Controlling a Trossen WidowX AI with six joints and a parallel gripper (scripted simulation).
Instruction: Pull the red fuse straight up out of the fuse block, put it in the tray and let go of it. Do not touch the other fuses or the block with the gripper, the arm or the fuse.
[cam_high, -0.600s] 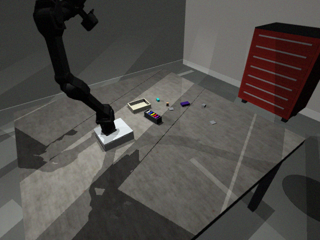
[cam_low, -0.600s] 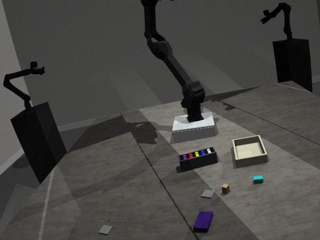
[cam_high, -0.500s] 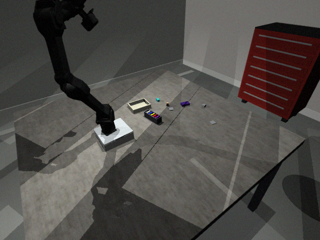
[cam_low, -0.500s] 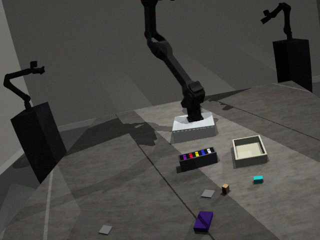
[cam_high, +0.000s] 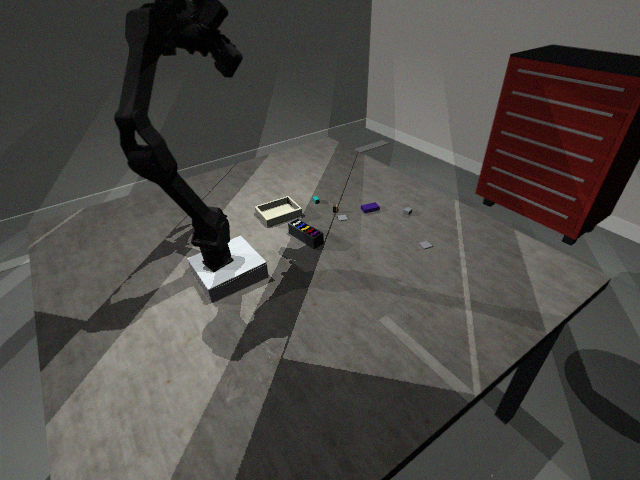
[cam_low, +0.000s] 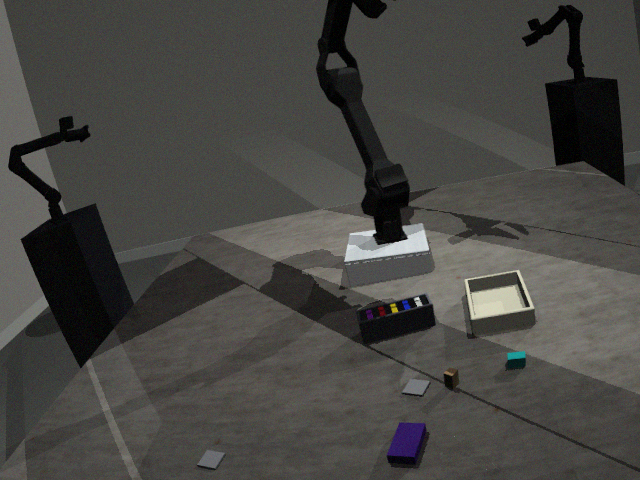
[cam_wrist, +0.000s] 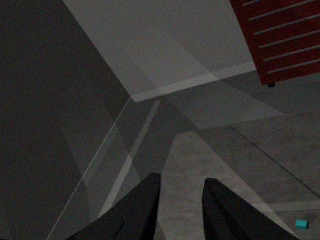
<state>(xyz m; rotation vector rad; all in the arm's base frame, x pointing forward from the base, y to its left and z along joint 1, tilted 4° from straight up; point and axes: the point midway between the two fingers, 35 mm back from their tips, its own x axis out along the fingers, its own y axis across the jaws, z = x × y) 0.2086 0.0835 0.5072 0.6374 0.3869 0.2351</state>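
Note:
The dark fuse block (cam_high: 303, 237) (cam_low: 398, 323) stands on the table in front of the arm's white base (cam_high: 242, 268) (cam_low: 387, 255). It holds a row of coloured fuses. The red fuse (cam_high: 311, 231) (cam_low: 382, 311) sits in its slot, second from one end next to the purple one. The cream tray (cam_high: 268, 217) (cam_low: 498, 320) stands empty beside the block. My gripper (cam_high: 231, 62) (cam_wrist: 182, 186) is raised high above the table, far from the block, and points out over the room. Its fingers stand close together with nothing between them.
A teal cube (cam_high: 315, 199) (cam_low: 515, 359) (cam_wrist: 302, 224), a brown block (cam_high: 336, 208) (cam_low: 451, 378), a purple block (cam_high: 370, 207) (cam_low: 406, 442) and grey tiles (cam_high: 425, 244) (cam_low: 416, 386) lie beyond the block. A red drawer cabinet (cam_high: 558, 139) (cam_wrist: 280, 20) stands by the wall. Two dark robot arms on stands (cam_low: 72, 279) (cam_low: 584, 124) flank the scene.

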